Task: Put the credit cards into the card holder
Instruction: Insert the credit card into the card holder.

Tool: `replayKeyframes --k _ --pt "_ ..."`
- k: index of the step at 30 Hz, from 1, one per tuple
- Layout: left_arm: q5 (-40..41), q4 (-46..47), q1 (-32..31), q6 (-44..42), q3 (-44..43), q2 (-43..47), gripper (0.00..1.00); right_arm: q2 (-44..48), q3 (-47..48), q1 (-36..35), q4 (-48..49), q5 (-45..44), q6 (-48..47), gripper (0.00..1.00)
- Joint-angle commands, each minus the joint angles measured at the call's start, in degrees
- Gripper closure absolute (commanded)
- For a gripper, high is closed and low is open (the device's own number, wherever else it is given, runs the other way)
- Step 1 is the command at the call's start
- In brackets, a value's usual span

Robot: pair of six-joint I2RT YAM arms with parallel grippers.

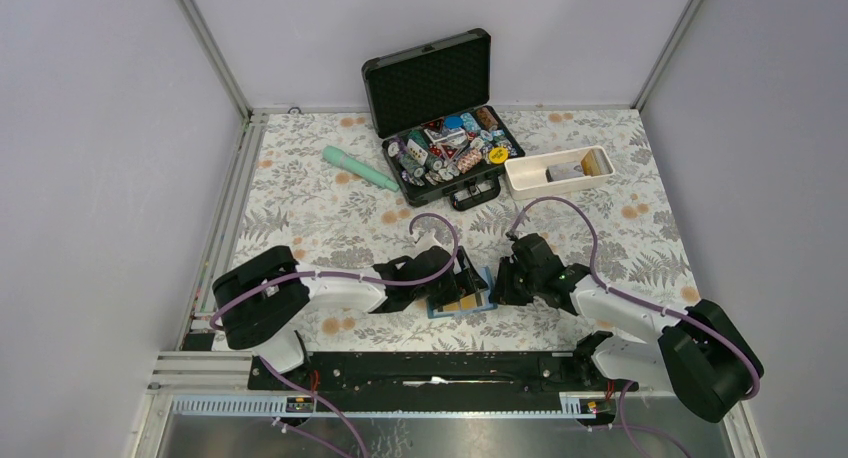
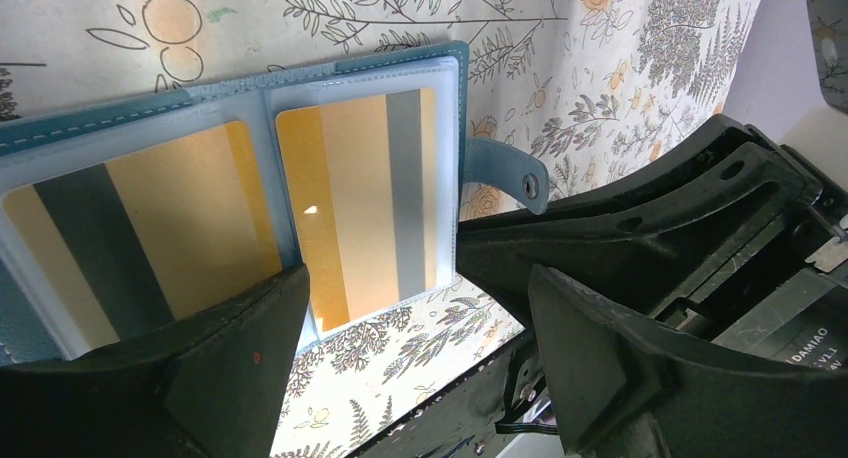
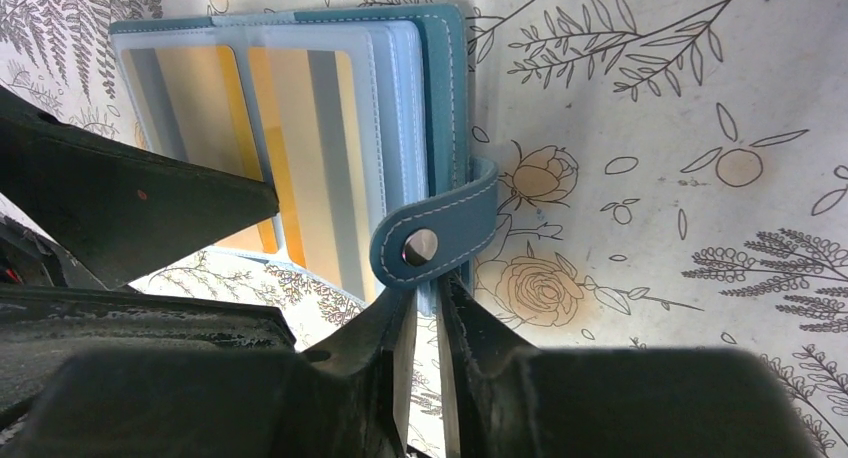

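The teal card holder (image 1: pixel 440 309) lies open on the flowered table between both grippers. Its clear slots hold two orange-gold credit cards with a dark stripe (image 2: pixel 355 198) (image 2: pixel 150 228); the right wrist view shows the same credit cards (image 3: pixel 300 158) (image 3: pixel 190 108). My left gripper (image 1: pixel 466 278) (image 2: pixel 418 278) is open wide, and one finger (image 2: pixel 180 368) covers the holder's left page. My right gripper (image 1: pixel 497 283) (image 3: pixel 425 293) sits at the holder's edge (image 3: pixel 445 78), just under the snap strap (image 3: pixel 430 233). Its jaws stand slightly apart, with the strap's snap end at their tips.
A black foam-lined case (image 1: pixel 428 78) full of assorted small items stands open at the back. A long white tray (image 1: pixel 520 183) sits right of it and a teal cylinder (image 1: pixel 360 168) left of it. A black rail (image 1: pixel 430 368) runs along the near edge.
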State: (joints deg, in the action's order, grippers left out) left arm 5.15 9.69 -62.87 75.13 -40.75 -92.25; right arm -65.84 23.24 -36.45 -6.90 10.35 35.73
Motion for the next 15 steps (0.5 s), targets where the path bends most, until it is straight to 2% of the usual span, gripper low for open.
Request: replayKeyframes --k 1,6,12,15 --pt "-0.4 -7.58 -0.41 -0.95 0.8 -2.07 0.14 -0.7 -0.75 -0.36 1.48 1.2 0.22 0.81" --pt "-0.47 -7.19 -0.41 -1.19 0.45 -2.69 0.14 -1.31 -1.0 -0.33 2.16 1.69 0.3 0.86" --pt "-0.96 -5.58 -0.41 -1.68 -0.31 -3.38 0.14 -2.6 -1.37 -0.31 2.91 2.13 0.26 0.99" --pt "-0.72 -5.5 -0.41 -1.87 -0.86 -3.14 0.14 -2.71 -1.48 -0.35 2.93 2.11 0.31 1.0"
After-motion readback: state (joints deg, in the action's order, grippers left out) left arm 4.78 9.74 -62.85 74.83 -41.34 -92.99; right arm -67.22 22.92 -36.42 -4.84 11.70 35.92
